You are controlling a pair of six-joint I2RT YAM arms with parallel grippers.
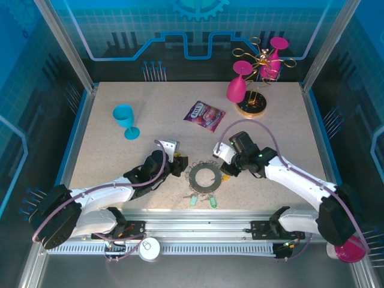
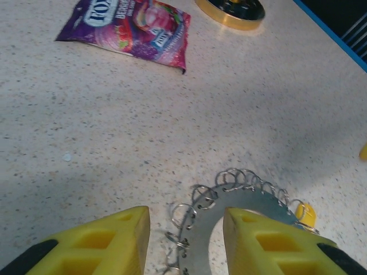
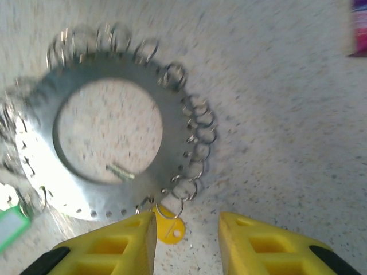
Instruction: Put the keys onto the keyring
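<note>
Right end effector [image 3: 186,224] open, poised over yellow key [image 3: 168,228] just beside keyring [image 3: 175,123] on the counter [image 3: 287,143]; left end effector [image 2: 184,229] open at ring's other edge. Grab step, I reckon. Nxt: pinch key, hook a loop.

- Keyring [image 1: 192,178]: one, centre near.
- Keys: three. One yellow key [image 3: 170,227] at the ring's right rim, two green keys [image 1: 193,201] [image 1: 212,203] just near of the ring.
- Goblets: three. One blue goblet [image 1: 125,118] at left, two pink goblets [image 1: 237,87] [image 1: 275,59] far right.
- Snack bag [image 1: 204,114]: one, centre far.
- Wire stand [image 1: 252,107]: one, far right.
- Grippers: two, left gripper [image 2: 184,224] and right gripper [image 3: 186,228].
</note>
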